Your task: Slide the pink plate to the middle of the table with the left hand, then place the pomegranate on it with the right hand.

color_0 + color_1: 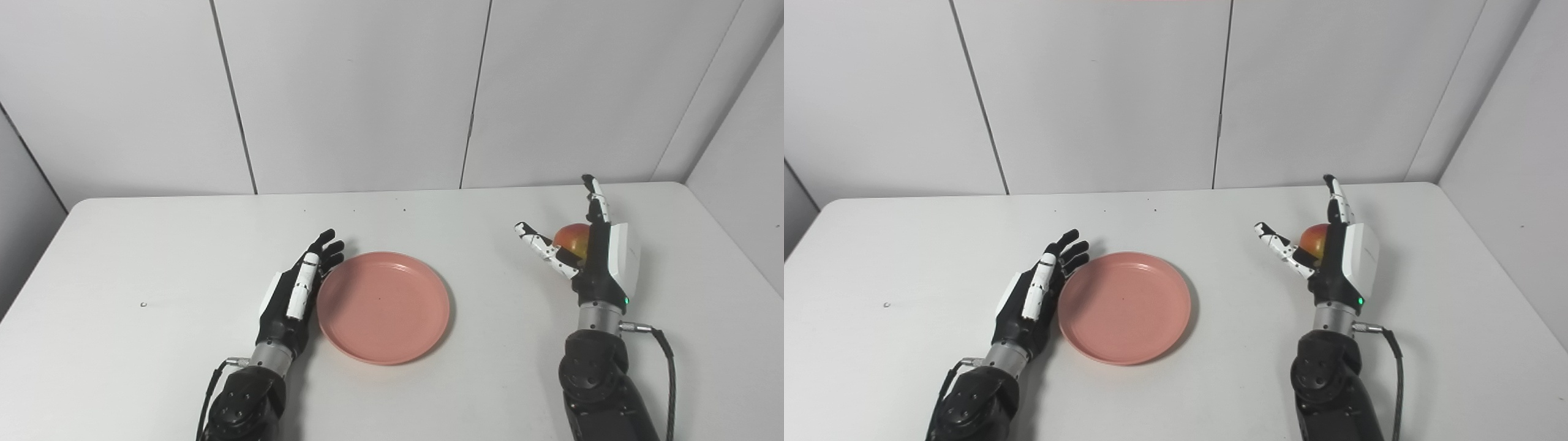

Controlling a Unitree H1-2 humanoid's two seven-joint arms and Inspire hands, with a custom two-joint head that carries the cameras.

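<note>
Pink plate (383, 306) mid-table, left hand (297, 294) flat and empty at its left rim; right hand (591, 257) spread wide around the pomegranate (572, 240), not gripping.

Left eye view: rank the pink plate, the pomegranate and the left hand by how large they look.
1. Round pink plate, largest.
2. Black and white left hand, open beside the plate's left rim.
3. Red-yellow pomegranate, smallest, though the open right hand hides part of it.

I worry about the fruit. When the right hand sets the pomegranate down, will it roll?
The pomegranate looks round, so it may roll. The pink plate has a raised rim that should likely stop it. The right hand is open around it.
</note>
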